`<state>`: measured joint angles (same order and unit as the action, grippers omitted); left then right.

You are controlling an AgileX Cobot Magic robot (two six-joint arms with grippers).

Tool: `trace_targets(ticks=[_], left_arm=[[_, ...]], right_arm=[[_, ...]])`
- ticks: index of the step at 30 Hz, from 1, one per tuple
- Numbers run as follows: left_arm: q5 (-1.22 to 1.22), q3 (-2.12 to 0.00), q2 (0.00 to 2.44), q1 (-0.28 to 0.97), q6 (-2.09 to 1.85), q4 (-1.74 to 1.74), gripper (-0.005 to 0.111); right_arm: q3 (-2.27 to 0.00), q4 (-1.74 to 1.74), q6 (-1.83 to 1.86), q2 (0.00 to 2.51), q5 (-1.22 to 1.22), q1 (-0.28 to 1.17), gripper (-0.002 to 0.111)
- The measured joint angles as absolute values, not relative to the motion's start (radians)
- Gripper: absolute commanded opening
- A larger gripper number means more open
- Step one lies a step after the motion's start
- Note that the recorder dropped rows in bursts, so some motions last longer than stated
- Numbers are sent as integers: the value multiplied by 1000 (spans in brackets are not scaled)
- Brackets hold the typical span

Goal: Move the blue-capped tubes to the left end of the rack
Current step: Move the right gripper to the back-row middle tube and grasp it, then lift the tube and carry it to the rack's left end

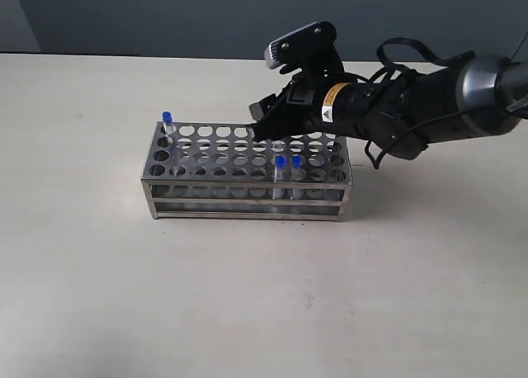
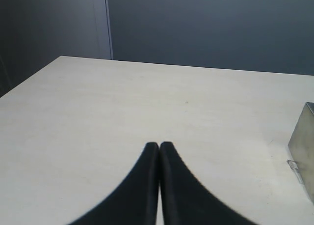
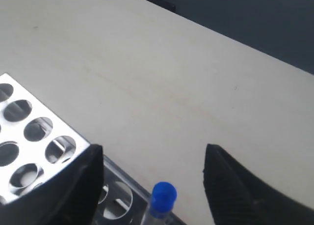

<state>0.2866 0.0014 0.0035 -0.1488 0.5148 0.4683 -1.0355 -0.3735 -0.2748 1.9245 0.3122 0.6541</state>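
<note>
The steel rack (image 1: 247, 182) stands mid-table. One blue-capped tube (image 1: 167, 119) sits in its far-left back corner, and two more (image 1: 280, 165) (image 1: 296, 163) stand in the front row near the right end. My right gripper (image 1: 257, 124) hovers open over the rack's back edge. In the right wrist view its fingers (image 3: 153, 151) stand wide apart, and a blue-capped tube (image 3: 162, 198) stands upright between them at the edge of the rack (image 3: 56, 126), touching neither finger. My left gripper (image 2: 159, 145) is shut and empty above bare table. It is out of the exterior view.
The right arm's dark body and cables (image 1: 412, 106) stretch over the table behind the rack's right end. One end of the rack (image 2: 304, 146) shows at the edge of the left wrist view. A dark wall (image 1: 165, 15) backs the table.
</note>
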Motion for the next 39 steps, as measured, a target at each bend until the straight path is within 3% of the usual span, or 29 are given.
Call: trace_targets(ticks=[3,5,11,19,27,39], left_arm=[[287,1,4,-149,515,468,1],[287,1,4,-149,515,468,1],[287,1,4,-149,515,468,1],[287,1,4,-149,515,468,1],[287,1,4,-149,515,468,1],[287,1,4,-149,515,468,1]], right_arm=[[-1036,-330,-242,1951,321,654,56],[-1036,-310,-230,1960,329,654,49],[-1036,-293,-218,1970,333,654,1],[-1033,-288,-219,1961,333,654,0],[-1054,-323,-216,1789,348,673,0],[-1194,-382,-216,1818,363,858,0]])
